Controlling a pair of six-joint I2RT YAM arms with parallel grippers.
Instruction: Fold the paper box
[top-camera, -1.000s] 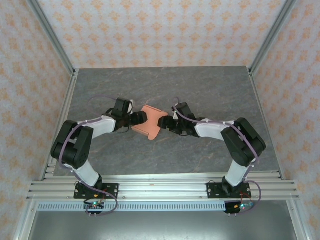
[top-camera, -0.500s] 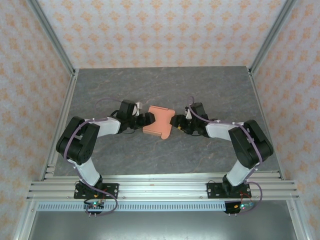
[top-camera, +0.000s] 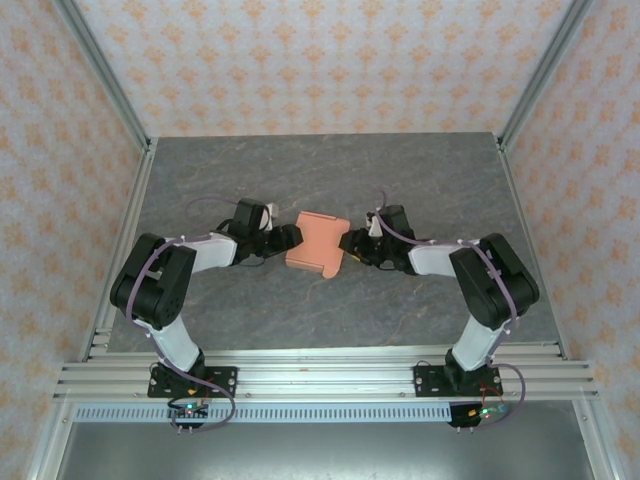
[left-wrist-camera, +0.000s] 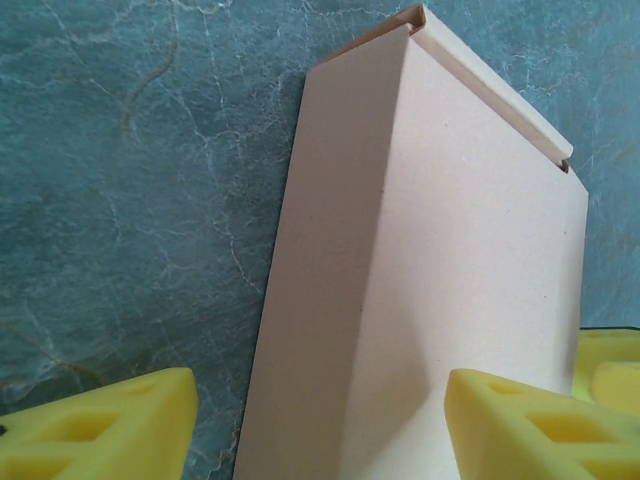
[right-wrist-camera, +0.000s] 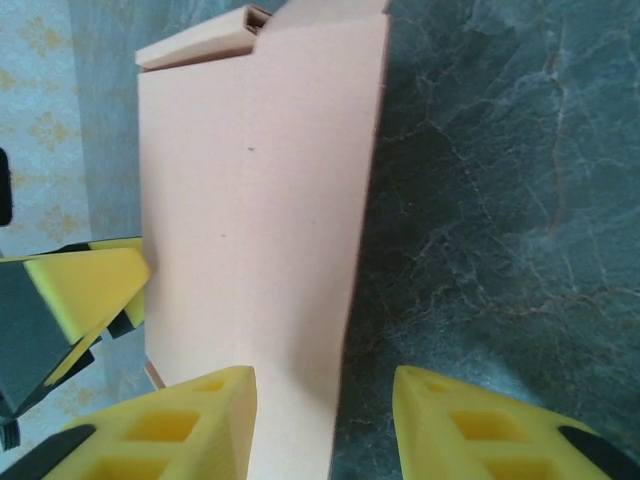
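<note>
Overhead: your left hand (top-camera: 290, 238) and right hand (top-camera: 347, 243) flank the paper box (top-camera: 317, 243), flat on the counter (top-camera: 420, 180) | left wrist: fingers (left-wrist-camera: 100, 425) spread wide, box end between them, nothing clamped | right wrist: fingers (right-wrist-camera: 470, 420) apart, astride the opposite end

The paper box (left-wrist-camera: 430, 300) is thin salmon card, matt and smooth, with crisp creases. The table (top-camera: 330, 170) under it is a grey stone-look top veined like marble, smooth with a dull sheen. The finger pads (left-wrist-camera: 95, 425) look like soft yellow foam moulded with hollow cells, the arms (top-camera: 205, 248) have black and white plastic shells with a slight gloss, the frame rails (top-camera: 330, 378) are ribbed bare aluminium, and the walls (top-camera: 320, 60) are matt patterned paper.
</note>
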